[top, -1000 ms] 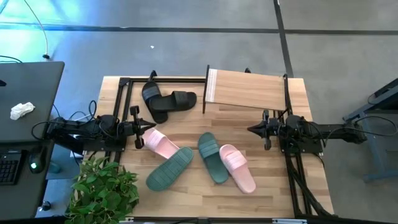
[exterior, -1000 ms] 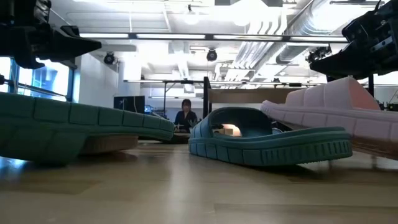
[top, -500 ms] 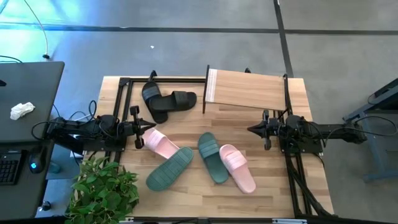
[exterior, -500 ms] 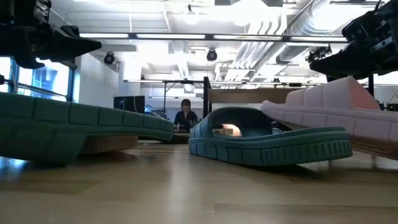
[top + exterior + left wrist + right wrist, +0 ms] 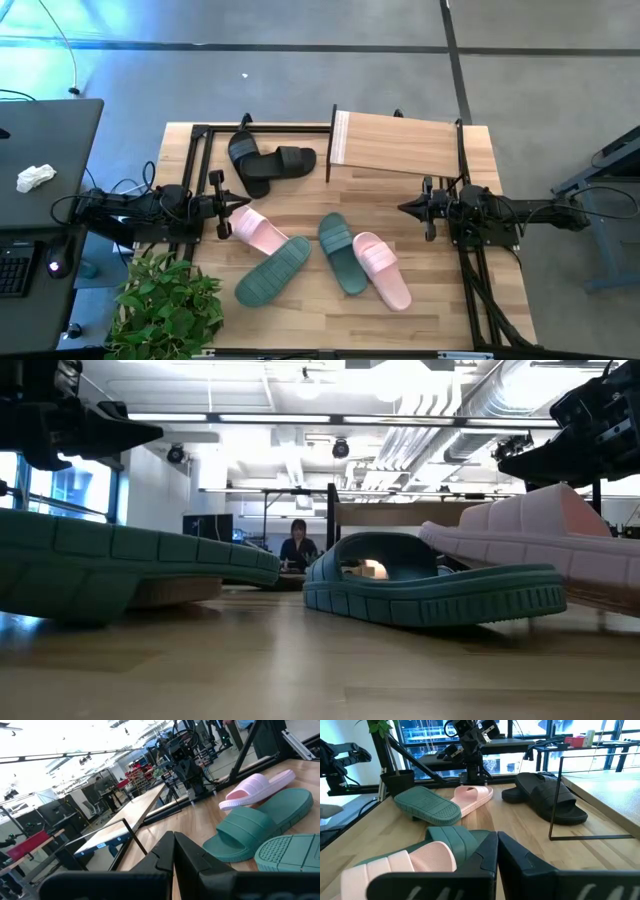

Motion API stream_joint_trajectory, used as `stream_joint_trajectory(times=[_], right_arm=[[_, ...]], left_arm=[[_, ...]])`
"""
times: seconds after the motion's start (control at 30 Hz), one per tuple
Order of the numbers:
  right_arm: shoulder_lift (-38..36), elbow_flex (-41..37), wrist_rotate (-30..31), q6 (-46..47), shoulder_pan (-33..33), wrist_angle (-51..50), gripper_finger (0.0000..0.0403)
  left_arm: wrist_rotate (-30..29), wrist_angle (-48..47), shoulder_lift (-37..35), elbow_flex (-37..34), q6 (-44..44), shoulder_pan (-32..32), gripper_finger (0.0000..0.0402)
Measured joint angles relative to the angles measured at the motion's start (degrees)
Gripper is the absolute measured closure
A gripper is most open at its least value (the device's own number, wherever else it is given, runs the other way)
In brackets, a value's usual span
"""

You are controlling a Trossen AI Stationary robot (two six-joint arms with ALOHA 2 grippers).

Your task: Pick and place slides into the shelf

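Six rubber slides with wide, ridged straps lie on the wooden desk (image 5: 420,310): a black pair (image 5: 268,163) just left of the shelf (image 5: 395,143), and two pink (image 5: 258,230) (image 5: 382,268) and two teal (image 5: 272,271) (image 5: 342,252) in the middle, one teal sole-up. The shelf has a pale plank top on thin black legs. The left gripper (image 5: 238,206) and right gripper (image 5: 402,208) hover at opposite desk edges, fingers closed, holding nothing.

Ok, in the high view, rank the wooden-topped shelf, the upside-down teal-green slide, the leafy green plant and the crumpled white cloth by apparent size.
1. The low shelf with the light wooden plank top.
2. The leafy green plant, though the picture's lower edge cuts it off, so first and second place are unsure.
3. The teal-green rubber slide lying sole-up.
4. The crumpled white cloth.
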Motion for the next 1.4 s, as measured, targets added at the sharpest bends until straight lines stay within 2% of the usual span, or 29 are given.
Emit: stream_joint_trajectory(times=[0.17,0.33,0.5,0.63,0.7,0.8,0.87,1.0,1.1,1.27,1.4], right_arm=[[0.0,0.0,0.0,3.1,0.0,0.6,0.0403],[0.0,1.1,0.0,20.0,0.0,2.1,0.0403],[0.0,1.3,0.7,29.9,0.0,10.7,0.0403],[0.0,1.3,-1.0,35.3,0.0,21.8,0.0403],[0.0,1.4,-4.4,35.8,0.0,31.4,0.0403],[0.0,3.6,-16.5,31.1,0.0,43.1,0.0403],[0.0,6.9,-23.2,30.2,0.0,45.5,0.0403],[0.9,16.3,-30.5,24.3,0.0,37.7,0.0403],[4.7,24.0,-30.8,21.4,0.0,28.9,0.0403],[17.7,33.6,-33.2,23.3,0.5,19.7,0.0403],[30.2,38.6,-32.8,23.1,5.4,7.3,0.0403]], left_arm=[[0.1,0.4,0.0,0.0,-2.3,0.0,0.0401],[0.1,0.1,0.0,0.0,-2.1,0.0,0.0401],[0.1,0.9,0.0,0.0,-4.4,0.0,0.0401],[0.2,1.8,0.0,0.0,-10.5,0.0,0.0401],[0.2,3.2,0.0,0.0,-12.9,0.0,0.0401],[0.0,5.5,-0.1,0.0,-14.2,0.0,0.0401],[1.5,5.1,0.0,0.0,-16.8,0.0,0.0401],[7.3,4.2,0.0,0.0,-19.8,0.0,0.0401],[9.3,4.2,0.0,0.0,-20.0,0.0,0.0401],[8.8,4.2,0.0,0.0,-19.7,0.0,0.0401],[8.6,4.2,0.0,0.0,-19.6,0.0,0.0401]])
